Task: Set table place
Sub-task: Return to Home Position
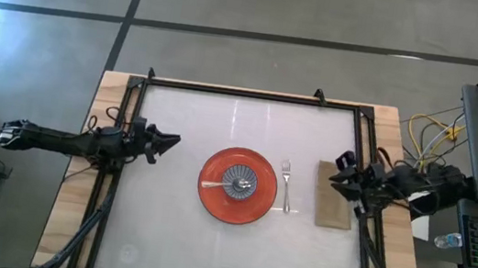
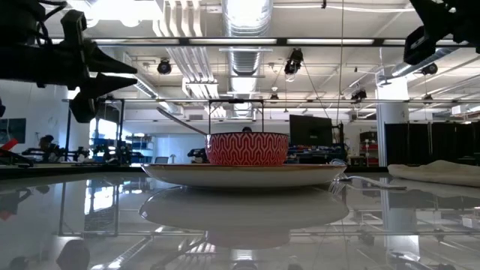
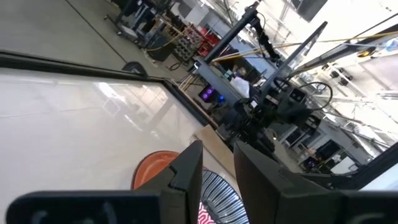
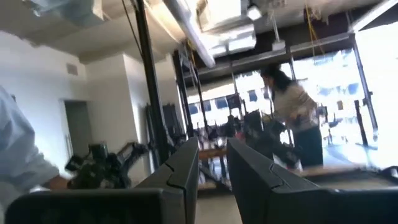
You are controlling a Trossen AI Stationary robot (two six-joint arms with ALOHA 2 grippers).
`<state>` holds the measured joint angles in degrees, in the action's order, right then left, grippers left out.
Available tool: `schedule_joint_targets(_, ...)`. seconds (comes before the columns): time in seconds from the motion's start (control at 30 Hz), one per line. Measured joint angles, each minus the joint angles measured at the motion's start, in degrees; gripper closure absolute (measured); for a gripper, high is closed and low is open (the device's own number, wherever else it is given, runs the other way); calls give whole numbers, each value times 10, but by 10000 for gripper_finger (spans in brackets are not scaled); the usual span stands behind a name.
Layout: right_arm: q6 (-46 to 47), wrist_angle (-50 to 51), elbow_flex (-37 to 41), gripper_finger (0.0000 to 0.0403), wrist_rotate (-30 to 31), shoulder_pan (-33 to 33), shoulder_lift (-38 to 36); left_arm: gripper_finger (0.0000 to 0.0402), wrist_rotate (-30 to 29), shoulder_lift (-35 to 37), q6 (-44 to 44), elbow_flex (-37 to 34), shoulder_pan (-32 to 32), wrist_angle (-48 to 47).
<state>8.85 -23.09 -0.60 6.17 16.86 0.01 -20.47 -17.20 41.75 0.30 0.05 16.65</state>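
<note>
We take the setting as laid. On the white table (image 1: 171, 227) the orange plate (image 1: 208, 202) sits near the middle and carries the bowl (image 1: 241, 173), with the spoon (image 1: 213, 184) in it, handle out toward the left arm's side. The fork (image 1: 284, 197) lies just beside the plate on the right arm's side, with the tan napkin (image 1: 334, 202) beyond it. The left gripper (image 1: 170, 141) hangs over the table's left part and the right gripper (image 1: 338, 172) over the napkin's outer part, raised. Each has its fingers a narrow gap apart and holds nothing. We judge this step to be the retreat to rest. The next move only calls for drawing both arms back clear of the setting without brushing the napkin.
</note>
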Motion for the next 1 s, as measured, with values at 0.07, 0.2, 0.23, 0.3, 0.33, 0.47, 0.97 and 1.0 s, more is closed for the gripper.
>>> schedule_joint_targets(0.07,4,22,2,325,0,0,1,324,0,-1,0,0,0,-2)
schedule_joint_targets(0.2,11,32,1,328,-1,0,0,324,0,-4,15,0,0,-2)
schedule_joint_targets(0.23,11,41,1,330,-1,0,0,324,0,-5,18,0,0,-2)
schedule_joint_targets(0.3,12,71,1,332,-1,0,0,324,0,-8,12,0,0,-2)
schedule_joint_targets(0.33,12,86,1,332,-1,0,1,324,0,-8,12,0,0,-2)
schedule_joint_targets(0.47,12,136,1,330,-1,0,7,324,0,-11,12,0,0,-2)
schedule_joint_targets(0.97,12,169,1,332,-1,0,24,324,0,-11,11,0,0,-2)
schedule_joint_targets(1.0,12,169,1,332,-1,0,24,324,0,-11,11,0,0,-2)
